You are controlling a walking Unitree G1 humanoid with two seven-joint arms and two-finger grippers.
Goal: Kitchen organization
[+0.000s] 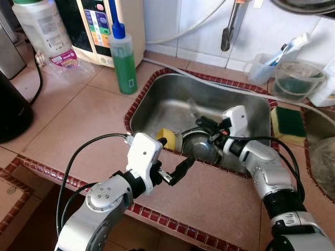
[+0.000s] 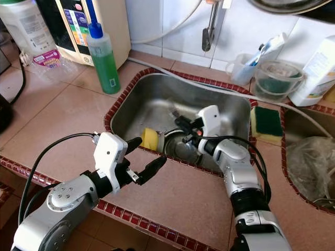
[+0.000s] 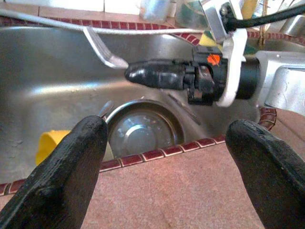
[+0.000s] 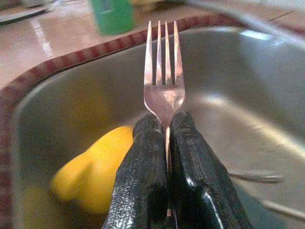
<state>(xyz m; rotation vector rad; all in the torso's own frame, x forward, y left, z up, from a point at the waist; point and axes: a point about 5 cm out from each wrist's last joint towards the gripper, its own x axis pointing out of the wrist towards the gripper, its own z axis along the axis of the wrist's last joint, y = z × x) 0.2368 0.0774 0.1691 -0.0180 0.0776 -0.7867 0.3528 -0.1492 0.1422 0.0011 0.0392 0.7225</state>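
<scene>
**Silver arms, black fingers**

Both arms are rounded silver shells with screw-dotted joints and black loose cables. The left hand [image 1: 175,170] and right hand [image 1: 205,124] each have a white wrist block and glossy black textured fingers [image 4: 143,191]; an orange mark sits near the right wrist.

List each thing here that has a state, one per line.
Right hand: shut on fork, over the sink.
Left hand: open, over the counter edge.
Fork: held, tines out.
Soap bottle: upright, capped.
Sink: no water showing.
</scene>
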